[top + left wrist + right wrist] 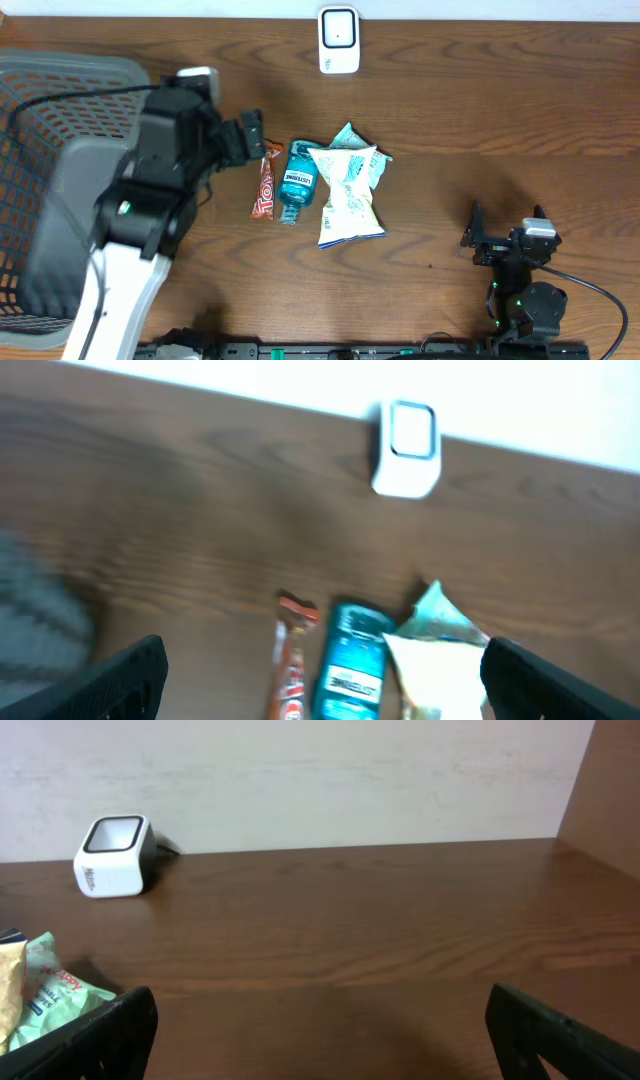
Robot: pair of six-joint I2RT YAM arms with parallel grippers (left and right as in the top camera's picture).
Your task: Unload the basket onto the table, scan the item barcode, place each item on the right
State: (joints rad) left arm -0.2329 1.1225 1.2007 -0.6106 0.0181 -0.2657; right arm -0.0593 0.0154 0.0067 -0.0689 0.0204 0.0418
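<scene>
Fingers (130,675) of my L claw (250,138) fill the bottom corners of the L wrist view, spread as wide as they go w/ nothing btw them. That claw hangs over the table (450,110) just left of the bar (265,185) and faces the row of items. I can't tell if it touches any.

Items lie flat around mid-table, a bit toward the left edge, side by side. Left to right: orange bar, blue bottle (296,180) just beside it, then a white bag (347,200) overlapping the bottle's right side. A green packet (349,134) pokes out from under the bag on the far side. L wrist view is blurred, so no barcode is readable.

Scanner (339,40) is white w/ a dark-framed window. It stands at the far edge, approx mid-width, well apart from the items.

Basket (60,75), grey mesh, sits at the left edge, partly under my L arm.

R claw (476,236) sits low by the near edge toward the right corner, well apart from the items. Its fingers (100,1030) are also spread fully, holding nothing. R wrist view shows the scanner far left and bits of bag and packet at the left border.
</scene>
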